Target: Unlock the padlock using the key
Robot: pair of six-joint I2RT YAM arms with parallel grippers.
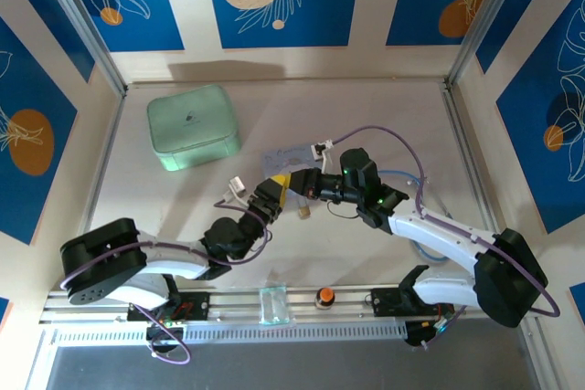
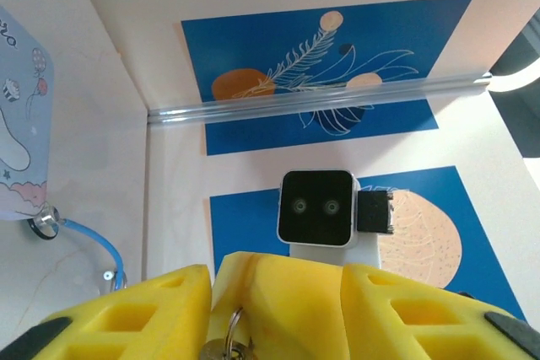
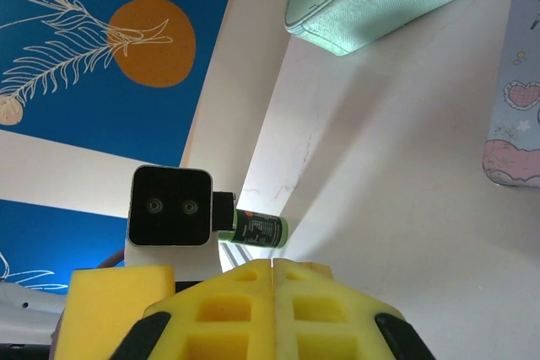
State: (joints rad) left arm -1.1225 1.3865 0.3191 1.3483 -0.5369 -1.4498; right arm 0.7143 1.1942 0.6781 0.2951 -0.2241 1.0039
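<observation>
- Nearest, in the left wrist view, are the yellow fingers (image 2: pixel 143 314) of my left hand (image 2: pixel 277 288). They stand part-way open, one on each side of the right hand's yellow pads (image 2: pixel 287 292). I cannot tell whether they press on anything.
- Low in that gap a thin metal ring (image 2: pixel 234 326) hangs beside a brass-tinted bit that I take for the padlock (image 2: pixel 221 350). It lies against the pads, between the two hands. I cannot pick out the key with any certainty.
- I judge the step in hand to be bringing lock and key together between the hands. I see no sign that the shackle is free.
- The next move calls for a firm hold on the lock body with the keyway turned toward the key. After that comes a fine line-up, a straight push and a twist, without letting the ring swing.
- My right hand (image 3: pixel 274 292) is closed tight, its pads flush together in its own wrist view. If something thin is pinched there, the frames do not show it.
- From above, the two hands meet tip to tip over the middle of the counter (image 1: pixel 384 125). A small pale thing (image 1: pixel 303 211) sits just beside them, too small to name.
- Just beyond the hands lies the pale blue cartoon box (image 1: pixel 288 158).
- The green case (image 1: pixel 192 125) sits well apart, toward the far left.
</observation>
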